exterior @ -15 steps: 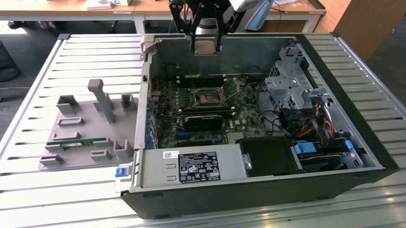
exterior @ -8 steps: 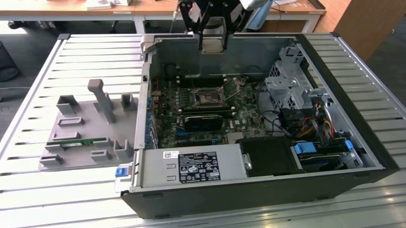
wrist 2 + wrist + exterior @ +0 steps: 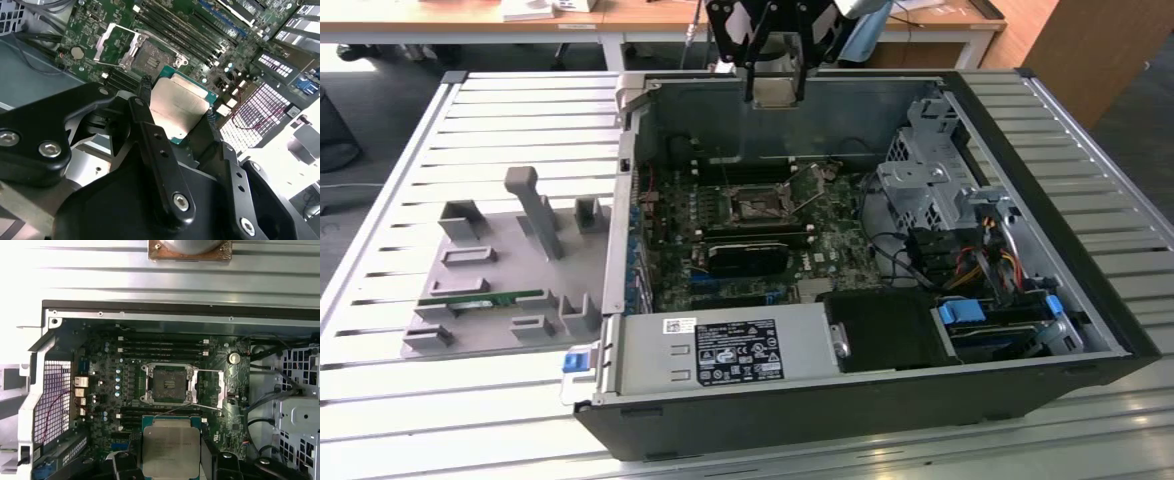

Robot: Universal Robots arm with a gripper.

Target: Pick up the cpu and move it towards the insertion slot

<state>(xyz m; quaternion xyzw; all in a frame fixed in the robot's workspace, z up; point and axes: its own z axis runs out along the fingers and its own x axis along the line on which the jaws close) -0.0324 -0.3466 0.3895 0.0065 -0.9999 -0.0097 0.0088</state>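
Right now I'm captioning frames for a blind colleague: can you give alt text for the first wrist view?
The end effector holds the cpu, silvery top up, above an open computer case. Beyond it on the green motherboard sits the insertion slot, its silver frame open and socket empty.

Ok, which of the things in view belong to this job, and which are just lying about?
Job:
- flat square silvery cpu with thin green rim, held in the black end effector
- square black insertion slot with shiny metal frame, lid open, empty

Lying about:
- grey plastic holder tray with long green memory stick
- grey metal power supply box
- slatted metal table
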